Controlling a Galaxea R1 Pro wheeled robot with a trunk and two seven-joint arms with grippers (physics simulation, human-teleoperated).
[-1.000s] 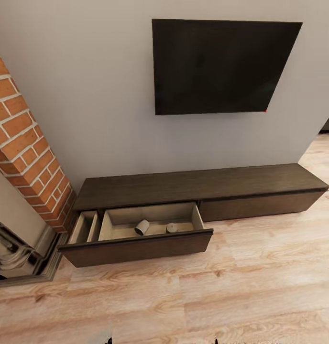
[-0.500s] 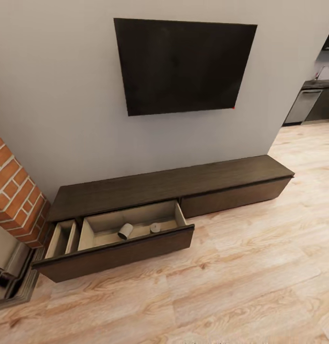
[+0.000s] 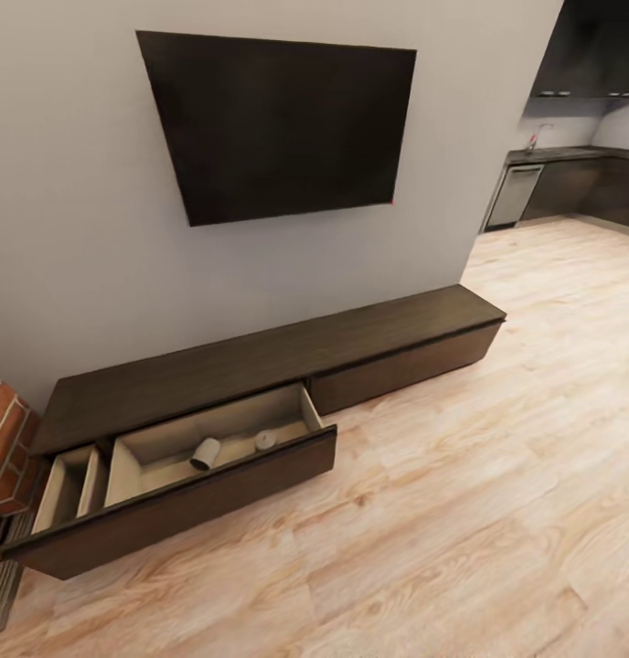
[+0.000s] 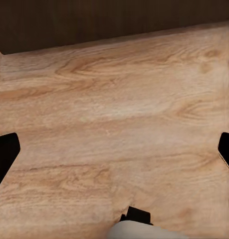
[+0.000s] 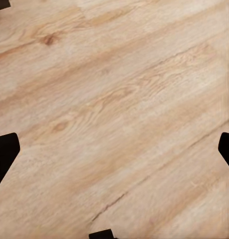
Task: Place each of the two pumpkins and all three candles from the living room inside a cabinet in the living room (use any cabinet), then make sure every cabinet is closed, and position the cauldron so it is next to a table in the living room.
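Observation:
The long dark-brown cabinet (image 3: 260, 352) runs along the wall in the head view. Its wide left drawer (image 3: 177, 507) is pulled out over the floor, showing a pale tan interior. Two candles rest inside: one candle (image 3: 206, 453) lies on its side and another candle (image 3: 265, 440) stands upright. The pumpkins, the third candle, the cauldron and the table are out of view. My left gripper (image 4: 114, 152) hangs open over bare floorboards, with a dark wooden face at the far edge of its view. My right gripper (image 5: 114, 152) is open over floorboards too, holding nothing.
A black TV (image 3: 278, 123) hangs on the grey wall above the cabinet. A brick fireplace corner (image 3: 2, 439) stands at the far left. A kitchen opening with dark counters (image 3: 561, 183) lies at the back right. Light wooden floor (image 3: 497, 475) spreads in front.
The camera has swung to the right, so the cabinet, TV and fireplace have slid left in the picture and the kitchen has come into view. The drawer and candles have not moved.

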